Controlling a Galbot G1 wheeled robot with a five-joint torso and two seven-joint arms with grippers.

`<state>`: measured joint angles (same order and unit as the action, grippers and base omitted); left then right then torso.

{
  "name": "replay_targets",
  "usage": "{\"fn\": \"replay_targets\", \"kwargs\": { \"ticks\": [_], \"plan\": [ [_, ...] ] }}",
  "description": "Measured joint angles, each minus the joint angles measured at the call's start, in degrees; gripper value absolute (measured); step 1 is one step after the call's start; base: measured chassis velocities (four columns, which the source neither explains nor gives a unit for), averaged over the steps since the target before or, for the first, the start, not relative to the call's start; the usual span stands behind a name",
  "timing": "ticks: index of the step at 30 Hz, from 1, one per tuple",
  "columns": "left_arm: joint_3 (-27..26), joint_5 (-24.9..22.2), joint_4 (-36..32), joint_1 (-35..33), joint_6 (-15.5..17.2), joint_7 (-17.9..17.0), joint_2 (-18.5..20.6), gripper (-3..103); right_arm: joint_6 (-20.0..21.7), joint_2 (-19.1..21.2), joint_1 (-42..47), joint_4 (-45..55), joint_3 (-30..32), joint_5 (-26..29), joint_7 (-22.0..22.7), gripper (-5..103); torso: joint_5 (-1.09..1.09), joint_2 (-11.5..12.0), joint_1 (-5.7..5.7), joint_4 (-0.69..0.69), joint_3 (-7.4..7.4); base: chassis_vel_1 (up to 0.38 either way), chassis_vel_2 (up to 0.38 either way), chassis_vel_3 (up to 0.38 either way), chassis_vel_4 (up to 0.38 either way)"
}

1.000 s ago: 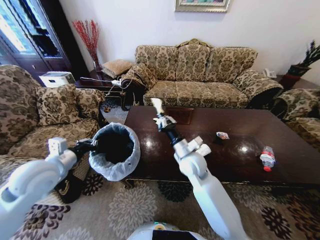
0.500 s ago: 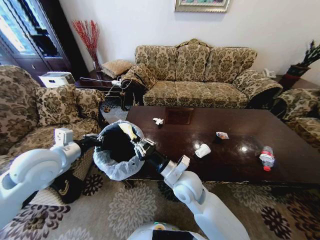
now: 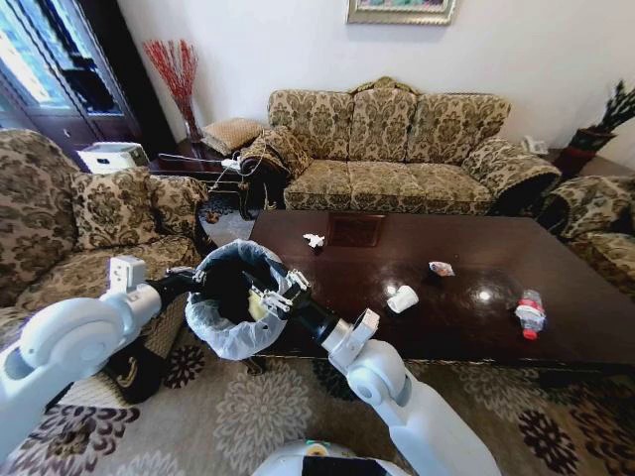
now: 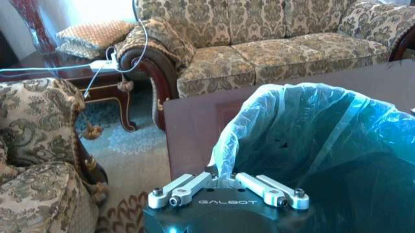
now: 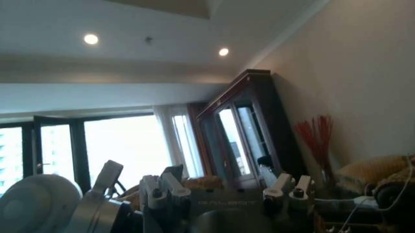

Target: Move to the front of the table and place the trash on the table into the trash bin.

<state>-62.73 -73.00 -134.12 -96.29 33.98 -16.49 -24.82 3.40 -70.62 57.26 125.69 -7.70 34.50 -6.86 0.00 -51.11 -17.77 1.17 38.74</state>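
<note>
My left gripper is shut on the rim of the trash bin, holding it up beside the table's left end. Over the bin's mouth my right gripper reaches in, its fingers spread open. A pale yellowish scrap of trash sits just under them inside the bag. On the dark table lie a white paper wad, a crinkled wrapper, a tipped white paper cup and a clear bottle with a red cap.
A patterned sofa runs behind the table, with armchairs at the left and far right. A side table with cables stands in the back left corner. Flowered carpet lies in front.
My right arm swung left from above the table's far edge and came over the bin's mouth with the pale scrap. The left gripper kept hold of the bin.
</note>
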Motion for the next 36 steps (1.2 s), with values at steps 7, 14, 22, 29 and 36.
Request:
{"fn": "replay_targets", "kwargs": {
  "ticks": [7,14,22,29,36],
  "plan": [
    [-0.20,0.34,0.43,0.13,-0.10,-0.12,-1.18,2,-0.83,-0.70,-0.04,-0.46,7.17,1.98,7.18,99,0.00,0.00,0.00,0.00,0.00,0.000,0.000,0.000,0.000],
    [-0.50,1.20,0.21,0.48,-0.68,-0.22,-3.25,2,2.91,-1.14,-1.02,-10.09,13.56,4.36,16.79,100,0.00,0.00,0.00,0.00,0.01,0.000,0.000,0.000,0.000],
    [-1.38,1.58,-1.49,-0.29,-0.80,-0.07,-4.55,2,2.82,-4.31,-1.41,-15.78,13.34,2.97,16.86,100,0.00,0.00,0.02,0.00,0.00,-0.067,0.059,0.063,-0.053],
    [-3.81,1.62,-1.90,-0.75,-0.91,0.09,-4.75,2,4.64,-7.36,-4.93,-22.90,12.86,1.63,18.84,100,0.02,0.00,0.00,0.01,0.00,-0.184,0.203,0.187,-0.199],
    [-5.14,3.61,-4.57,-2.02,-1.32,0.24,-5.80,2,6.48,-13.20,-9.10,-33.38,13.52,-1.75,17.12,100,0.02,0.02,-0.08,-0.02,0.03,-0.230,0.220,0.213,-0.242]
  ]
}}
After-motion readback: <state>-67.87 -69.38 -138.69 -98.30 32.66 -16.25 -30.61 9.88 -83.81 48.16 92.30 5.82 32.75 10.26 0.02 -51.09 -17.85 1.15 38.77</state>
